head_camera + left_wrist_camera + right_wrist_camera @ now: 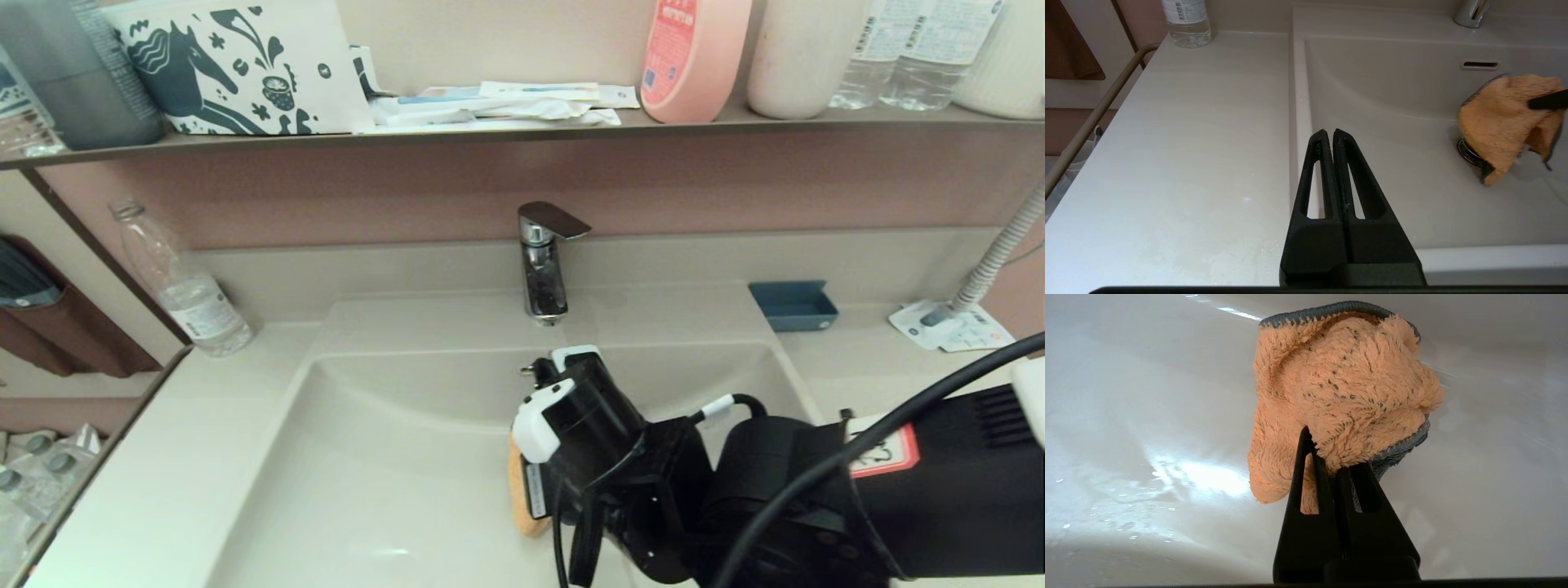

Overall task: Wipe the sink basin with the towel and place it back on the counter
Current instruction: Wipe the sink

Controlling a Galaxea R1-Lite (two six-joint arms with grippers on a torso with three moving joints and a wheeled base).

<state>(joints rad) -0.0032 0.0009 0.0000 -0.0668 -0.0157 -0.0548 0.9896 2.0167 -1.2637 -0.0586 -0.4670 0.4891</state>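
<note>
The beige sink basin (384, 457) lies below the chrome faucet (543, 261). My right gripper (1327, 451) is down inside it, shut on the orange-tan towel (1347, 384), which bunches ahead of the fingers against the wet basin floor (1147, 428). In the head view only a sliver of the towel (521, 498) shows beside the right wrist (604, 441). From the left wrist the towel (1498, 118) hangs over the drain plug (1466, 150), below the overflow slot (1480, 64). My left gripper (1329, 134) is shut and empty above the basin's left rim, by the counter (1188, 143).
A clear water bottle (192, 294) stands at the counter's back left. A blue tray (793, 305), a white leaflet (951, 325) and a ribbed hose (1000, 253) are at the back right. The brown shelf (490, 135) with bottles runs overhead.
</note>
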